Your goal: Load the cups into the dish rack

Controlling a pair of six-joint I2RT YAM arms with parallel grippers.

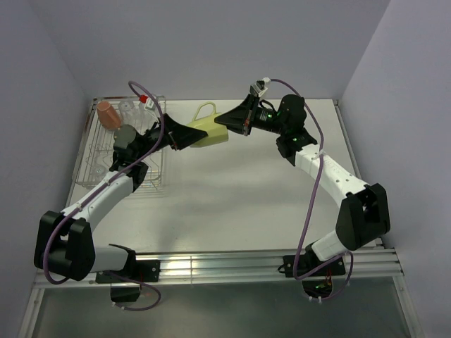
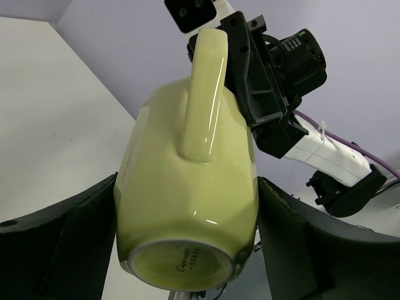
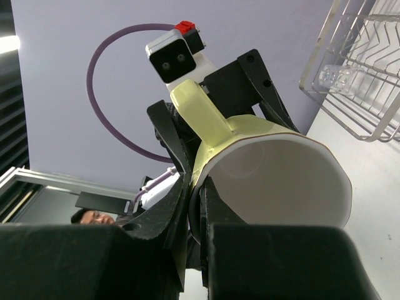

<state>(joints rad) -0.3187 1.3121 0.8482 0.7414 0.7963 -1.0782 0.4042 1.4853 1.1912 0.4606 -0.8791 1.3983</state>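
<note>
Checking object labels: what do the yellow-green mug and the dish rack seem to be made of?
Yellow-green mug: probably glazed ceramic, given its glossy highlights, thick wall, pale foot ring and printed base mark. Dish rack: looks like bright metal wire, since it is built of thin silvery rods.

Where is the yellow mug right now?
In the top view the yellow mug is held up just right of the dish rack, between the left gripper and the right gripper.

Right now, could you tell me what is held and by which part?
The right tool pinches the mug by its rim; the left tool flanks its body, contact unclear.
</note>
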